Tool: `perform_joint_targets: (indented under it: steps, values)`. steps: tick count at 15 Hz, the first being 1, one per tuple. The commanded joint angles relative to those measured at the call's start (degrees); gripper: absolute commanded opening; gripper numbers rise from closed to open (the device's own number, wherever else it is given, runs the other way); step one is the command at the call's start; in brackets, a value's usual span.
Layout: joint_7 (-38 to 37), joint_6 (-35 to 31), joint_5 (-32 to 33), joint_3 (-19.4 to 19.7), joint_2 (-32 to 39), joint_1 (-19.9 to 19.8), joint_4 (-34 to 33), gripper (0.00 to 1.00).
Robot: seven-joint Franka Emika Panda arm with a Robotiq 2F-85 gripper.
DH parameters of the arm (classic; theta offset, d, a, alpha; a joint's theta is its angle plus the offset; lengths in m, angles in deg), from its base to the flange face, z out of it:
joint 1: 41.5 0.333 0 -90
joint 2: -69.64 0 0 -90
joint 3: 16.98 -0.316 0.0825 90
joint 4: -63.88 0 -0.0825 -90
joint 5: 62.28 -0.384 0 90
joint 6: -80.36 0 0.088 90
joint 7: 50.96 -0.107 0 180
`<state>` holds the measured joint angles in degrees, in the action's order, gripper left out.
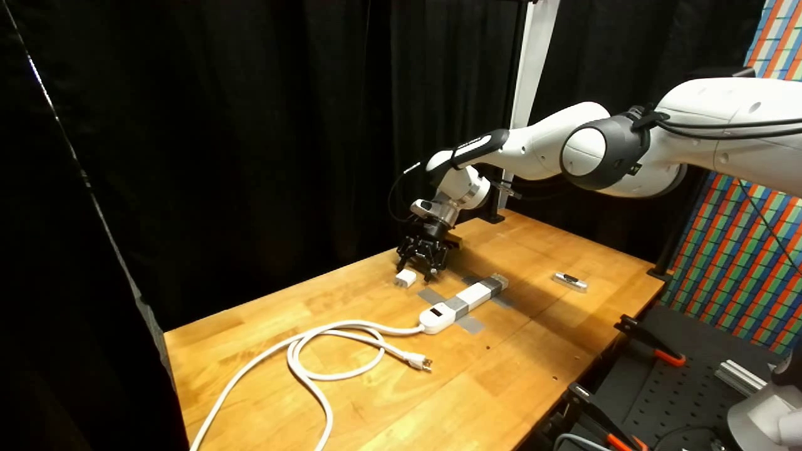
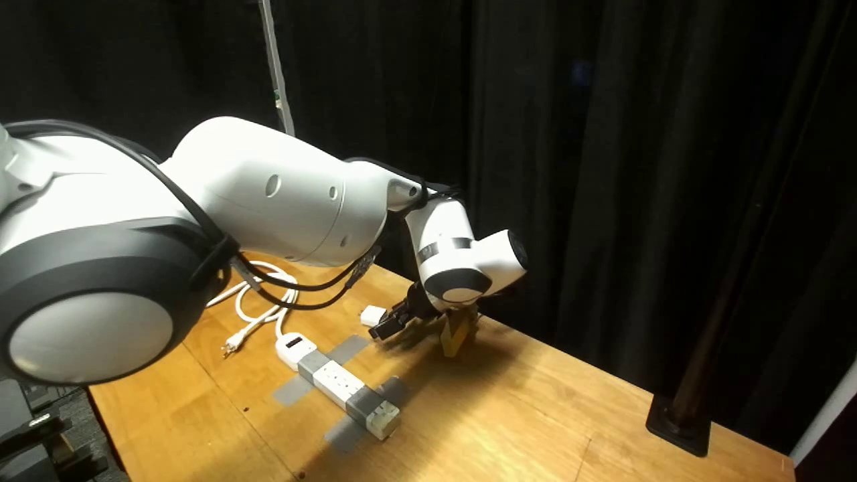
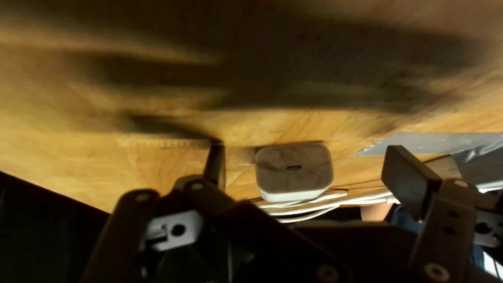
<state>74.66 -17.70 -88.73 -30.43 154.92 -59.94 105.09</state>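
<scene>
A small white charger block (image 1: 406, 278) with prongs lies on the wooden table, and it shows in both exterior views. My gripper (image 1: 415, 273) is low over the tabletop right beside it. In the wrist view the gripper (image 3: 305, 151) stands open, its fingers wide apart. The charger (image 3: 294, 169) appears between them, its face with a slot turned to the camera. A gap shows on either side of it, smaller toward the left finger (image 3: 214, 165) than the right finger (image 3: 406, 177). Nearby, a white power strip (image 2: 338, 381) is fixed to the table with grey tape.
The strip's white cord (image 1: 294, 357) loops across the table, its plug (image 1: 416, 361) lying loose. A small black-and-white object (image 1: 570, 281) sits farther along the table. Clamps (image 1: 651, 341) grip one edge. Black curtains (image 2: 602, 167) hang behind the table, near a dark post base (image 2: 679, 425).
</scene>
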Motion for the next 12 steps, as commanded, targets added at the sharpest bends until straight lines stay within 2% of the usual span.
perform_joint_targets:
  steps: [1,2,5,8,9,12]
  values:
    - [1.84,-0.63,-0.06,-0.57,0.00,0.12,-0.16,0.75]
    - [2.31,-0.76,-0.12,-0.66,0.00,0.11,-0.18,0.74]
    - [3.50,-0.16,0.09,-0.78,-0.01,0.36,-0.47,0.47]
    - [4.80,1.57,0.51,-0.90,-0.01,0.55,-0.56,0.26]
    - [4.97,1.96,0.46,-0.92,0.00,0.54,-0.50,0.22]
    - [4.67,3.45,0.14,-0.97,0.01,0.44,-0.38,0.22]
